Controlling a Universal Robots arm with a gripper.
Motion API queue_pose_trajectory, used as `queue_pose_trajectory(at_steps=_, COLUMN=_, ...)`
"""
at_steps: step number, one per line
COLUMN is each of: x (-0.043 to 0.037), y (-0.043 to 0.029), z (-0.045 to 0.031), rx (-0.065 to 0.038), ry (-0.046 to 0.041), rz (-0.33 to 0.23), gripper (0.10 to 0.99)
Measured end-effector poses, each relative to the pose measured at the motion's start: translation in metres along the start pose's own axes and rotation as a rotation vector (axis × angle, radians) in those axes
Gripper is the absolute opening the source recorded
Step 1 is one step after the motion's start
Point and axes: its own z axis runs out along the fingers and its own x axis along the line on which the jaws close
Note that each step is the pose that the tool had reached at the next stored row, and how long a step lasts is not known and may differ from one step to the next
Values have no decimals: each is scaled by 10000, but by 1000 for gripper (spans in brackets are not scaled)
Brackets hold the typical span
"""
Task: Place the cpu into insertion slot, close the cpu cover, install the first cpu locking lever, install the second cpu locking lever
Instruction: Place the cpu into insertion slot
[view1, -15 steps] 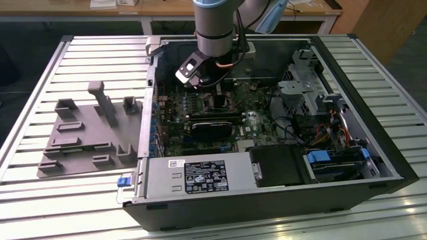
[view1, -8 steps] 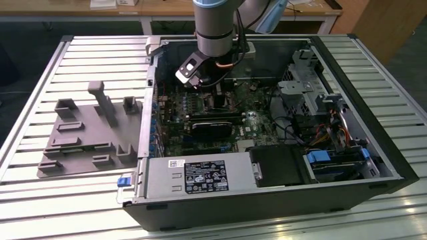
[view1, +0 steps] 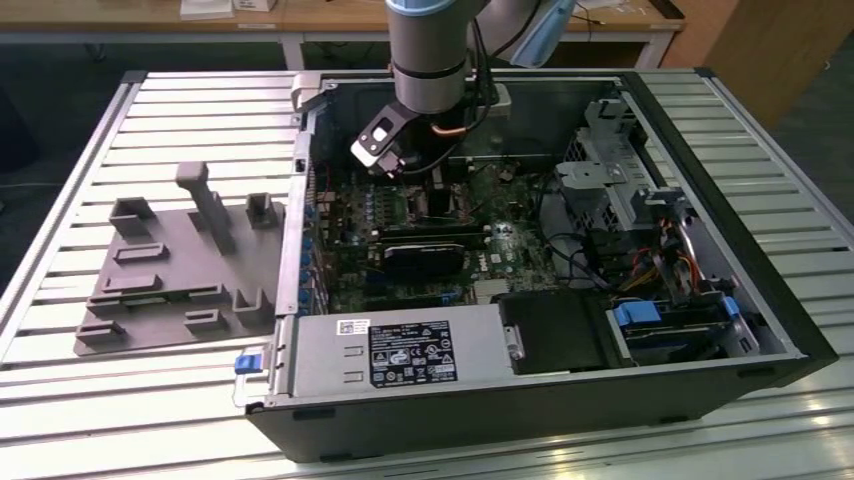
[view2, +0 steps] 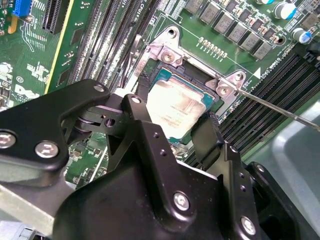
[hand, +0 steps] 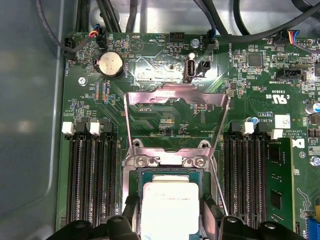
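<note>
My gripper (view1: 400, 165) reaches down into the open computer case over the green motherboard. In both wrist views its two black fingers (hand: 131, 212) sit against opposite edges of the cpu (hand: 170, 205), a flat square chip with a dull silver top. The cpu (view2: 175, 107) lies level in the insertion slot (hand: 134, 180), whose silvery rim (view2: 165, 52) frames it. The cpu cover (hand: 175, 95), a thin metal frame with a window, stands raised behind the slot. A thin wire locking lever (hand: 218, 185) (view2: 280, 107) juts up beside the slot, unlatched.
Long black memory slots (hand: 92, 170) (hand: 245, 170) run on both sides of the socket. A coin battery (hand: 109, 64) and cables lie beyond the cover. A black block (view1: 430, 250), the power supply (view1: 387, 360) and drive bays (view1: 667, 320) crowd the case; a grey fixture (view1: 174, 270) lies outside.
</note>
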Motion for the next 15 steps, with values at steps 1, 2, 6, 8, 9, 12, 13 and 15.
queue_pose_trajectory(at_steps=1, x=0, y=0, z=-1, rx=0, ry=0, rz=0, gripper=612)
queue_pose_trajectory(at_steps=2, x=0, y=1, z=-7, rx=0, ry=0, rz=0, gripper=612)
queue_pose_trajectory(at_steps=6, x=0, y=7, z=-79, rx=-1, ry=1, rz=0, gripper=612)
queue_pose_trajectory(at_steps=8, x=-1, y=11, z=-129, rx=0, ry=0, rz=0, gripper=612)
queue_pose_trajectory(at_steps=9, x=-1, y=14, z=-157, rx=0, ry=0, rz=0, gripper=612)
queue_pose_trajectory(at_steps=12, x=-1, y=22, z=-247, rx=1, ry=-1, rz=0, gripper=612)
queue_pose_trajectory(at_steps=13, x=-1, y=24, z=-278, rx=0, ry=0, rz=0, gripper=612)
queue_pose_trajectory(at_steps=15, x=-2, y=29, z=-331, rx=0, ry=0, rz=0, gripper=612)
